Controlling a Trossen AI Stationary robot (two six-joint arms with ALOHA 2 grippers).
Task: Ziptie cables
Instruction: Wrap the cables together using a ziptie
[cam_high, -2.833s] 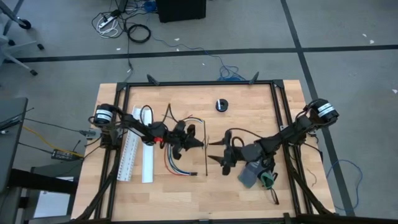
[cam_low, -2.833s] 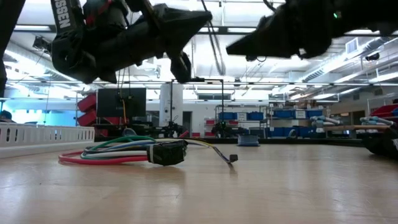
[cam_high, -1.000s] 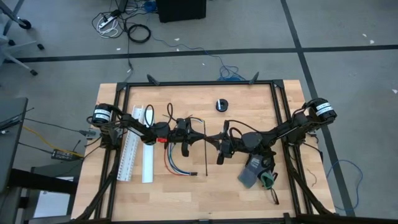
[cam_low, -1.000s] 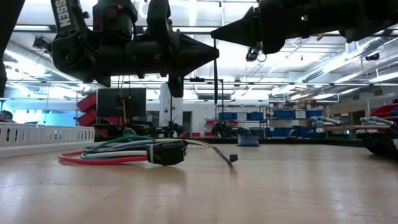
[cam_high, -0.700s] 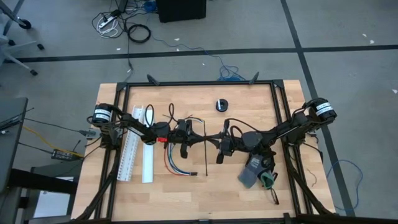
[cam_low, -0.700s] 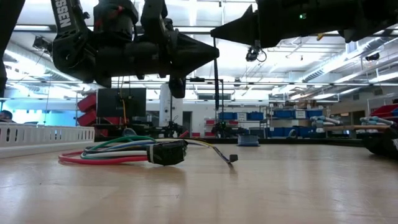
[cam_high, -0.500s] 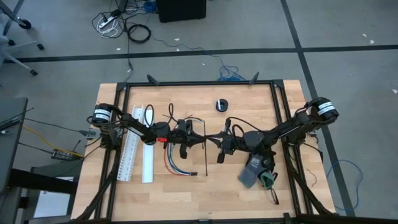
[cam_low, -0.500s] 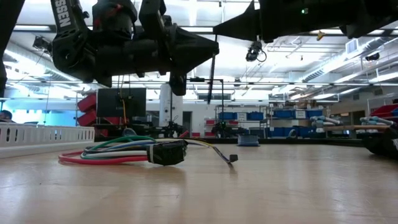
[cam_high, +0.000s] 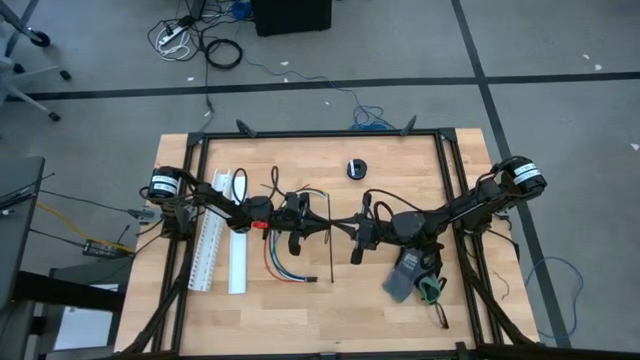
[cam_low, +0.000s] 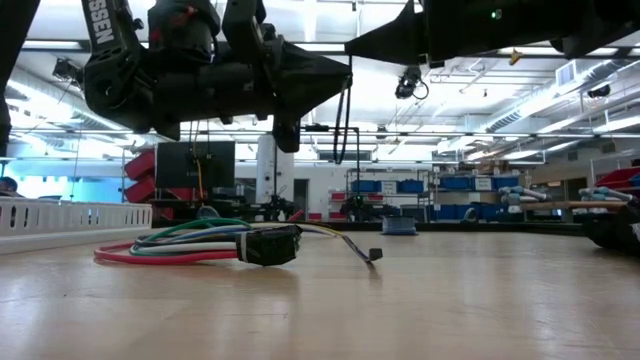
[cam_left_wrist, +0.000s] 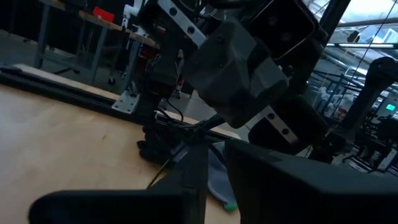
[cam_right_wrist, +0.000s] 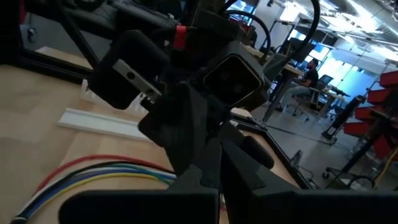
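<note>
Two robot arms meet tip to tip above the middle of the wooden counter (cam_high: 400, 160). The left hand (cam_high: 327, 227) and the right hand (cam_high: 343, 228) point at each other, raised clear of the surface, with a thin black ziptie (cam_low: 343, 110) bent into a narrow loop between their tips, as the low view shows. The right hand is pressed together, apparently pinching one end of that loop; the left hand's fingers are slightly open. A second ziptie (cam_high: 330, 240) lies straight on the counter just below the hands. The cables (cam_high: 282, 262), a loose bundle of red, blue, white and green wires, lie on the counter under the left arm, beside a white slotted channel (cam_high: 212, 246). A small black round object (cam_high: 356, 169) sits near the far edge, and a grey cloth (cam_high: 408, 276) lies under the right arm.
</note>
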